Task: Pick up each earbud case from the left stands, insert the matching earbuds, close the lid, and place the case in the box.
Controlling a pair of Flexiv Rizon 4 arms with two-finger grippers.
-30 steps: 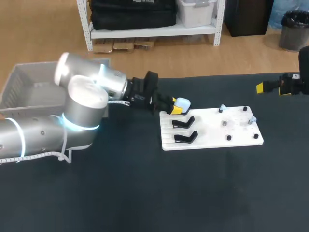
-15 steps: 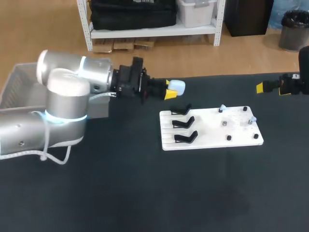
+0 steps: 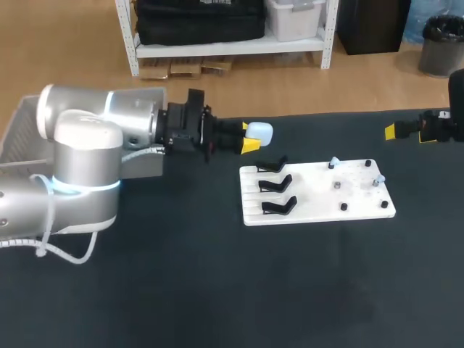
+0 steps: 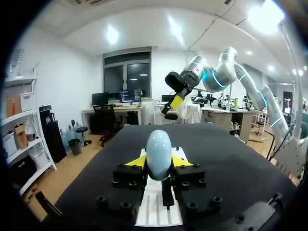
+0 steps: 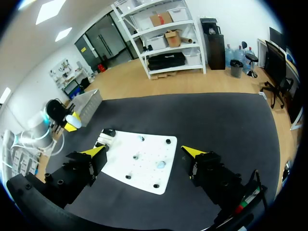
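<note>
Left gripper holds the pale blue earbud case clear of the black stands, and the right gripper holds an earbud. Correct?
Not quite: the right gripper is open and empty, as the right wrist view shows. The left gripper does hold the pale blue earbud case clear of the black stands.

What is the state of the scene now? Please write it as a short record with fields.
left gripper: shut on earbud case
earbud case: pale blue, lid appears closed, clear of the stands
right gripper: open, holding nothing, at the table's right side
stands: three, black, all empty, on white board
box: grey, at the table's left, partly hidden by the left arm
</note>
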